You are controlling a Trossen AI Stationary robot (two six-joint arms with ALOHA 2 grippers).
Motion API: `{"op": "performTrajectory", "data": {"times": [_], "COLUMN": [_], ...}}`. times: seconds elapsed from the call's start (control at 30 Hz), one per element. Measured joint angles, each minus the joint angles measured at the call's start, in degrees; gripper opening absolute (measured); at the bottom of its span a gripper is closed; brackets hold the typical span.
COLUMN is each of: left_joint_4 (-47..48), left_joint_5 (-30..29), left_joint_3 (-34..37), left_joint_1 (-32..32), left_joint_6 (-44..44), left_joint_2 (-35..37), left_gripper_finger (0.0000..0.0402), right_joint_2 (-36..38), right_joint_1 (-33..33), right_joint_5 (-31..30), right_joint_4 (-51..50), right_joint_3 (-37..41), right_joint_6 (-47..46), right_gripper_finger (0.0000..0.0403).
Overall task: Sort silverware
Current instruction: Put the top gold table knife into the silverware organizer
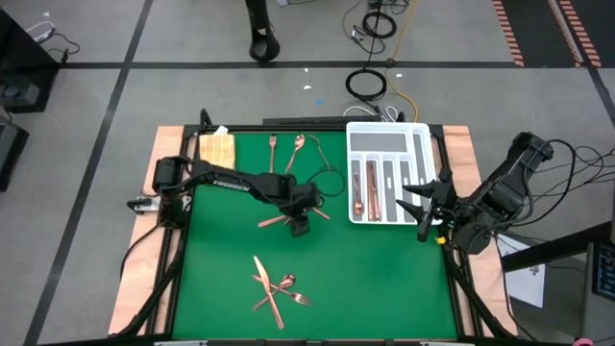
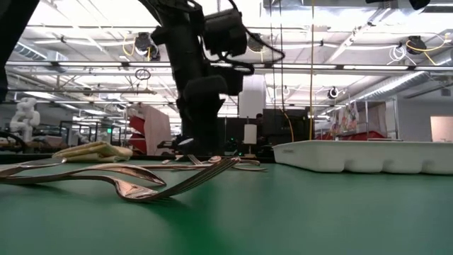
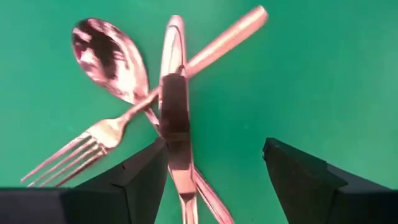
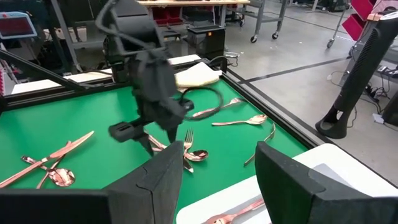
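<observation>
Landmark: the white divided tray (image 1: 387, 173) sits at the far right of the green mat (image 1: 384, 279).

Left gripper: the left gripper (image 1: 299, 219) hangs low over the mat's middle, well to the left of the tray. Its two dark fingers (image 3: 134, 180) stand spread, holding nothing.

Under the left gripper: a crossed heap of a spoon (image 3: 109, 59), a fork (image 3: 93, 140) and a knife (image 3: 177, 112) lies on the mat. The knife runs up beside one finger; I cannot tell whether they touch.

Right gripper: the right gripper (image 1: 423, 207) waits at the tray's right edge, its jaws parted, nothing between them.

In the tray: at least three copper pieces (image 1: 364, 187) lie lengthwise in the left-hand slots.

Loose silverware: a second heap (image 1: 274, 286) lies near the mat's front edge, far left of the tray and nearer the front. A fork and spoon (image 1: 288, 149) lie at the back, left of the tray.

Cloth: a tan woven cloth (image 1: 216, 147) lies at the mat's back left corner, well away from the tray.

Cable: a black loop of cable (image 1: 332, 183) lies between the left gripper and the tray.
</observation>
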State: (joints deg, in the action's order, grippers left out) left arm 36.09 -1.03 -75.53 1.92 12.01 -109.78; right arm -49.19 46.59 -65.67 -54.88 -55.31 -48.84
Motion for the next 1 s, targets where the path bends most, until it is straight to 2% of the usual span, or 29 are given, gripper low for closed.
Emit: {"op": "performTrajectory", "data": {"times": [0.07, 0.13, 0.5, 0.87, 1.0], "left_joint_4": [-0.1, 0.0, -1.0, -1.5, -0.8], "left_joint_5": [-4.6, -6.8, -5.8, -4.1, -2.8], "left_joint_3": [0.0, 0.0, 1.0, 0.8, 0.7], "left_joint_1": [-1.4, -1.8, -1.0, -1.0, -0.6], "left_joint_6": [-0.5, -0.5, 1.1, 1.1, 1.1], "left_joint_2": [0.0, 0.0, -0.2, -5.4, -6.5], "left_gripper_finger": [0.027, 0.027, 0.027, 0.027, 0.0245], "right_joint_2": [0.0, 0.0, 0.0, 0.0, 0.0], "right_joint_1": [0.0, 0.0, 0.0, 0.0, 0.0], "right_joint_5": [0.0, 0.0, 0.0, 0.0, 0.0], "right_joint_4": [-0.3, -0.4, -0.4, -0.3, -0.3], "right_joint_3": [0.0, 0.0, 0.0, 0.0, 0.0], "right_joint_6": [0.0, 0.0, 0.0, 0.0, -0.3], "right_gripper_finger": [0.0187, 0.0187, 0.0187, 0.0187, 0.0187]}}
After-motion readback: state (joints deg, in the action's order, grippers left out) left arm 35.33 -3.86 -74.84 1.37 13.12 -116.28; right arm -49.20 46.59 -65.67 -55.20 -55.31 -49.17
